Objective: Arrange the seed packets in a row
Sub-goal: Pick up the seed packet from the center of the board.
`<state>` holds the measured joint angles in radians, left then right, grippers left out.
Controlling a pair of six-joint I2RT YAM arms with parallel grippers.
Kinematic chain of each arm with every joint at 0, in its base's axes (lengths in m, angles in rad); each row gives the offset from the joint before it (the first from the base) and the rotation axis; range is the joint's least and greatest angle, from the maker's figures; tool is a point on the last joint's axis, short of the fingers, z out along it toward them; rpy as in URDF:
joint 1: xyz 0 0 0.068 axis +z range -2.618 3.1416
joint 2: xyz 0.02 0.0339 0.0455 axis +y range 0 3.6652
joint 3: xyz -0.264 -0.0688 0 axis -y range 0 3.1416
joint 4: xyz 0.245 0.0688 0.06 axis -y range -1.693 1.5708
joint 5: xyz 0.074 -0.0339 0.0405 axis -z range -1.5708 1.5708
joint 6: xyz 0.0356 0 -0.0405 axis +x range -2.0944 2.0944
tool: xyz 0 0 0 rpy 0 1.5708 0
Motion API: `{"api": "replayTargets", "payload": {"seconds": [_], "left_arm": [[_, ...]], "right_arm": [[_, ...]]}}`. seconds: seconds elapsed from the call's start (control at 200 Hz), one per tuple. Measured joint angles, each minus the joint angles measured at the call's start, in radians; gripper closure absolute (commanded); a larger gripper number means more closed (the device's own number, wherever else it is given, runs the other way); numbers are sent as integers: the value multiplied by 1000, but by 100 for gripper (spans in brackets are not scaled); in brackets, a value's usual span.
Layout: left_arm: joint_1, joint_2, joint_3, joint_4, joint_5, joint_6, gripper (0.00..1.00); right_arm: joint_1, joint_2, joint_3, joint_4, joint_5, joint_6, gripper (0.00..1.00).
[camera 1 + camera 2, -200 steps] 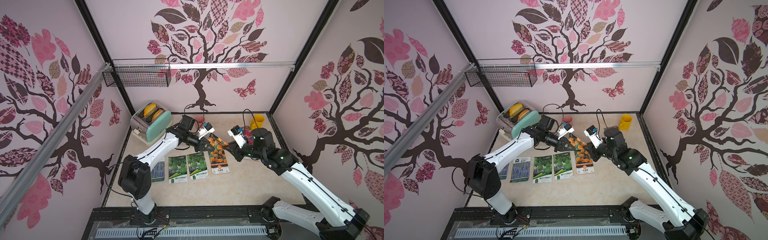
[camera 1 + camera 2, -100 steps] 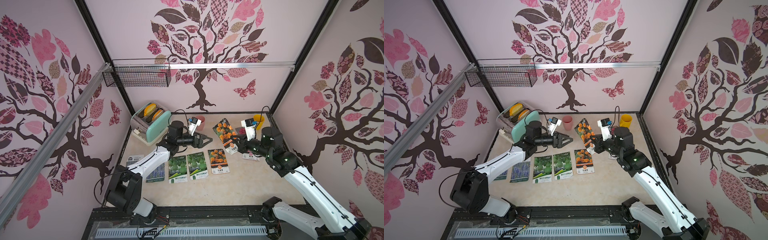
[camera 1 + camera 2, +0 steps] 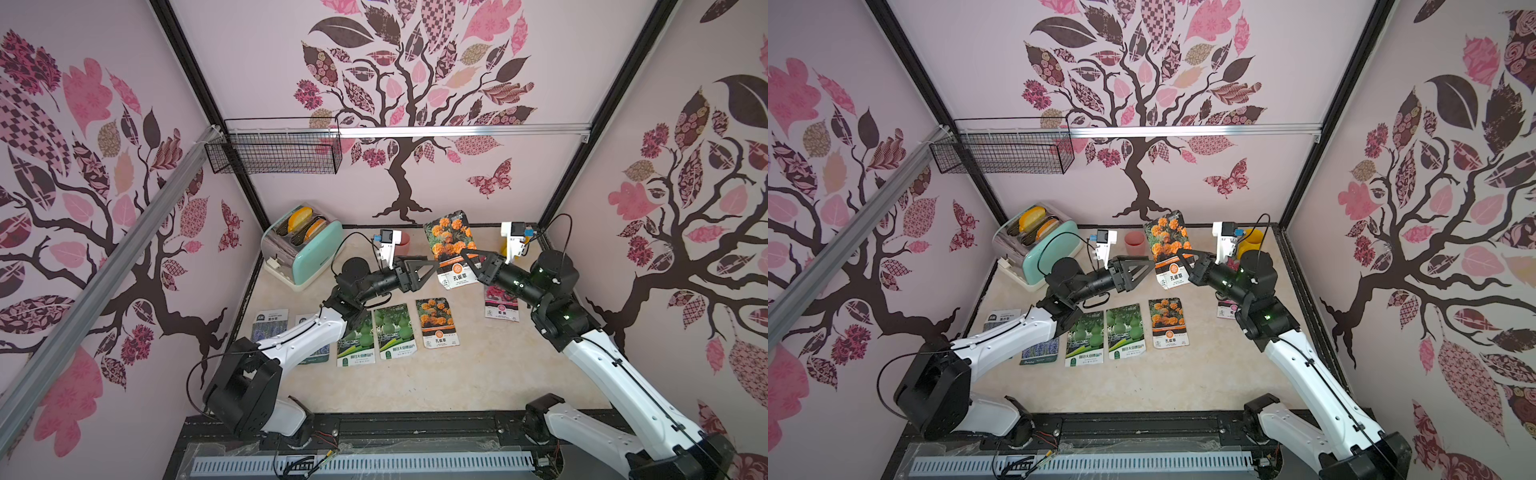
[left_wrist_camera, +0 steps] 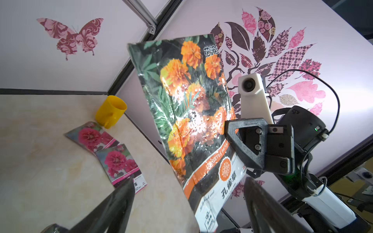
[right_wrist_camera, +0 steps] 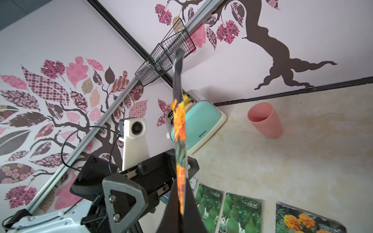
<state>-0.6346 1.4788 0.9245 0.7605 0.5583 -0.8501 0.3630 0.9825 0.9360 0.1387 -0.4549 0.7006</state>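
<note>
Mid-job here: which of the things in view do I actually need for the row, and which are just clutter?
Job: raised marigold packet in the right gripper; flat marigold packet; two gourd packets; lavender packets, partly under the left arm; two magenta-flower packets.
Lying about: toaster; pink cup; yellow cup; wire basket.

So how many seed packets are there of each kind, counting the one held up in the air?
Lavender: 2
Gourd: 2
Marigold: 2
Magenta: 2
Total: 8
</note>
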Motion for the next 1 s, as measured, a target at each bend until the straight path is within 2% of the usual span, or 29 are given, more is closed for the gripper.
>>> {"api": "replayTargets", "payload": {"seconds": [0.07, 0.105, 0.125, 0.145, 0.185, 0.305, 0.32, 0.415, 0.46, 0.51, 0.59, 0.745, 1.0], "left_arm": [[-17, 45, 29, 38, -7, -18, 33], [-25, 68, 44, 55, -10, -20, 44], [-29, 79, 52, 65, -9, -31, 53], [-34, 89, 59, 70, -10, -23, 67], [-42, 104, 72, 84, -7, -35, 100], [-45, 123, 92, 108, -10, -39, 100], [-45, 122, 92, 107, -10, -37, 100], [-45, 108, 83, 83, -24, -22, 100], [-45, 85, 73, 49, -39, -5, 100], [-40, 47, 61, -3, -55, 15, 100], [-24, -18, 38, -73, -84, 44, 100], [12, -93, 2, -183, -129, 93, 100], [12, -98, -77, -304, -161, 143, 100]], "right_arm": [[0, 1, -6, 29, -14, 27, 100], [0, 2, -9, 38, -17, 36, 100], [0, 2, -11, 43, -20, 40, 100], [0, 2, -14, 46, -21, 43, 100], [0, 2, -15, 47, -23, 45, 100], [-5, 2, -11, 29, -11, 5, 100], [-5, 2, -9, 23, -7, -4, 94], [-11, 3, 14, -83, 50, -104, 33], [-13, 7, 24, -144, 91, -154, 15], [-21, 22, 29, -209, 139, -208, 2], [-72, 66, 30, -291, 197, -272, 1], [-190, 217, 12, -365, 298, -316, 1], [-198, 552, 58, -407, 478, -359, 1]]}}
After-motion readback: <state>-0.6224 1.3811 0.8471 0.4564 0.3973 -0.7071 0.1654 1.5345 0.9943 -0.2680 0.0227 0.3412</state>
